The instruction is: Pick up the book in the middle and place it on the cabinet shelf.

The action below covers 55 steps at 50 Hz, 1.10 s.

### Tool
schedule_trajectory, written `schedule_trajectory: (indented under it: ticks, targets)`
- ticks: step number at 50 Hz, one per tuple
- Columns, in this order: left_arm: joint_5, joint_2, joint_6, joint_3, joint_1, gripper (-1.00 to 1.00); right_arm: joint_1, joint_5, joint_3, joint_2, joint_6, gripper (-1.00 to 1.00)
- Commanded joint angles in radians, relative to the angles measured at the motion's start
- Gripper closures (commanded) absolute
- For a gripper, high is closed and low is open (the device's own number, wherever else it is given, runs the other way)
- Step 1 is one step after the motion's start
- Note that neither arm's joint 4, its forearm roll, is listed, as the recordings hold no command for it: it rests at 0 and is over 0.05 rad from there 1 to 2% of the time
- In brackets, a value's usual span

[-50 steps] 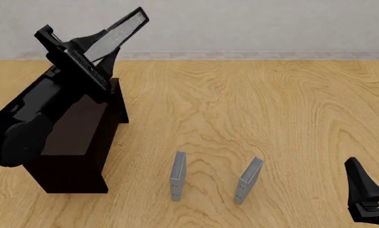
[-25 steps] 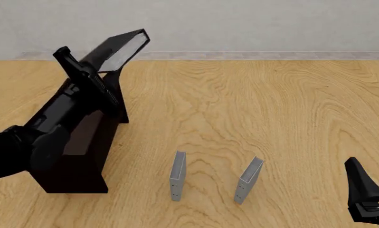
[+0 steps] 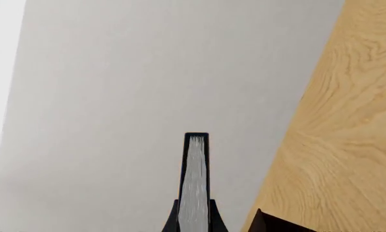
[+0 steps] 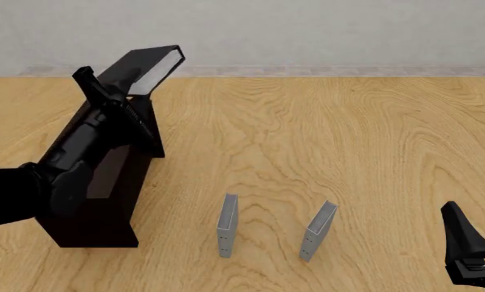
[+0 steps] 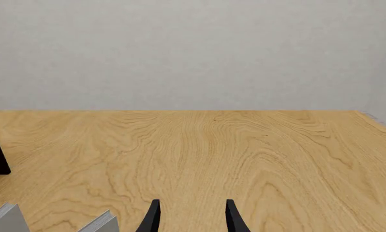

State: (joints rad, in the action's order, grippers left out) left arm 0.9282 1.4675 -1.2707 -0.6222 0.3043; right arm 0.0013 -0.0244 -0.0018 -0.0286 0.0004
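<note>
No writing shows on the book (image 4: pixel 149 68).

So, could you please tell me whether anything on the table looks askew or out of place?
Only slightly: the right grey book is turned at an angle, though both grey books stand upright. Nothing looks spilled or damaged.

No readable text anywhere.
Book (image 4: pixel 149 68) cover and page edges blank; two grey books (image 4: pixel 228 224) unmarked; cabinet (image 4: pixel 104 201), table (image 4: pixel 324 140), wall carry no labels, numbers or signs.
</note>
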Motion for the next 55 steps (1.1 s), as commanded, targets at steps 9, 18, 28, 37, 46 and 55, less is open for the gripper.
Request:
schedule_trajectory:
  ticks: [9, 18, 28, 37, 46, 55]
  targets:
    - [-0.005, -0.007, -0.063, -0.026, -0.041, 1.0, 0.0, 0.0, 0.0, 0.0, 0.0, -1.0]
    - [-0.02, -0.013, -0.077, -0.018, -0.058, 1.0, 0.0, 0.0, 0.0, 0.0, 0.0, -1.0]
    - [-0.038, -0.034, -0.097, 0.008, -0.087, 1.0, 0.0, 0.0, 0.0, 0.0, 0.0, -1.0]
    - [-0.056, -0.059, -0.122, 0.025, -0.114, 1.0, 0.0, 0.0, 0.0, 0.0, 0.0, -1.0]
    - [-0.082, -0.083, -0.135, 0.034, -0.132, 1.0, 0.0, 0.0, 0.0, 0.0, 0.0, -1.0]
    - [-0.103, -0.104, -0.142, 0.054, -0.147, 1.0, 0.0, 0.0, 0.0, 0.0, 0.0, -1.0]
